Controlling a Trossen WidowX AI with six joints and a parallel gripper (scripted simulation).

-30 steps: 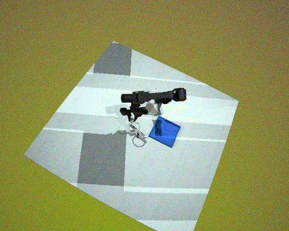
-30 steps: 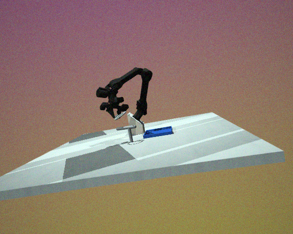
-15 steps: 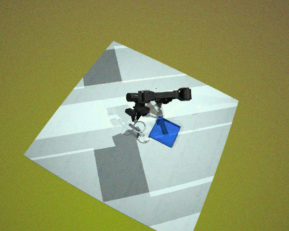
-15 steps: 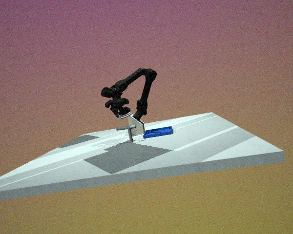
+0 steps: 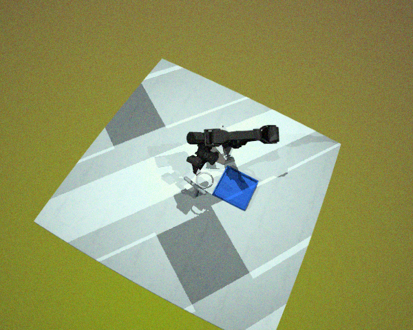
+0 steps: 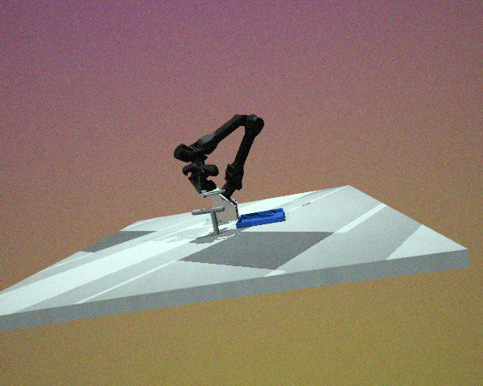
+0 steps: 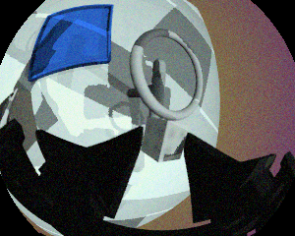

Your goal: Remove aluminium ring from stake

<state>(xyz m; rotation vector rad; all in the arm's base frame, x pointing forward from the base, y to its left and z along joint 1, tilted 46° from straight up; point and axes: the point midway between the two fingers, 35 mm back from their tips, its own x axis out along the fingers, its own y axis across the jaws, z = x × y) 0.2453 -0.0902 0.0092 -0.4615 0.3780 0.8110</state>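
Above the stake's cross-bar (image 5: 195, 185) (image 6: 208, 211), my gripper (image 5: 195, 172) (image 6: 200, 193) (image 7: 163, 134) grips the aluminium ring (image 5: 212, 181) (image 6: 213, 193) (image 7: 139, 74) by its tab; I should carry it high and level towards the blue tray (image 5: 235, 192) (image 6: 260, 223) (image 7: 74, 39).

top view | black arm (image 5: 242, 135) spans above pale counter (image 5: 128, 184) | pincer (image 5: 196, 169) clamped on ring (image 5: 212, 177) | ring overlaps view of stake's cross-bar (image 5: 190, 181) | blue tray (image 5: 235, 188) just beside ring, tray partly shadowed | dark shadow patches across counter
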